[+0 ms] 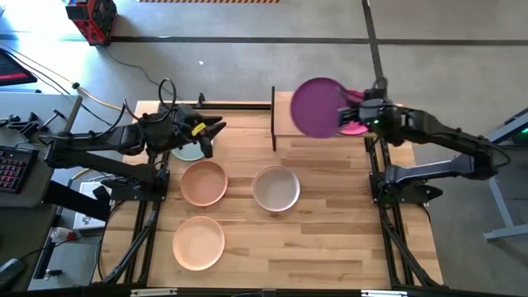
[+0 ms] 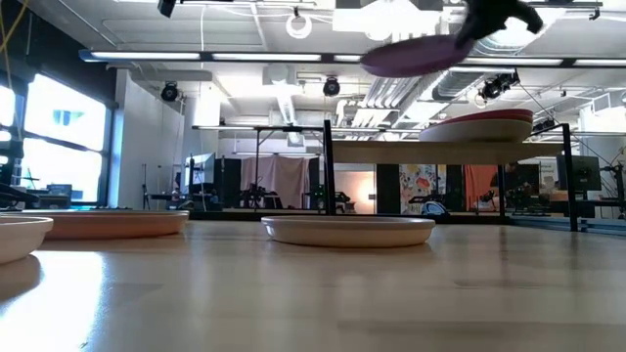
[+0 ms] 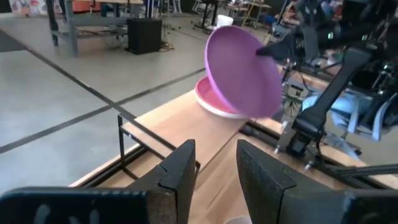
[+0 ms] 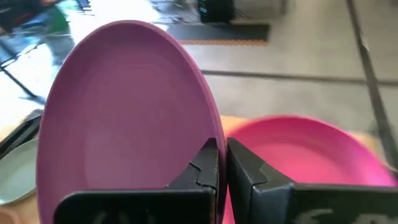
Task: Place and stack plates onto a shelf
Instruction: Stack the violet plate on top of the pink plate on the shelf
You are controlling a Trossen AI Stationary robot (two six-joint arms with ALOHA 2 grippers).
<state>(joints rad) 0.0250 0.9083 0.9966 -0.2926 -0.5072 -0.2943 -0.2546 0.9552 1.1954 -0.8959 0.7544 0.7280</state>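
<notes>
Robotics lab in an open industrial hall.
Exposed ceiling ducts and strip lighting overhead, concrete floor marked with tape, cabled workbenches beyond the wooden table.

The purple plate is plain violet, held in the dark right gripper; the magenta plate on the light-wood shelf is vivid pink; on the pale striped tabletop sit terracotta, peach, off-white and sage green plates, all unpatterned.
</notes>
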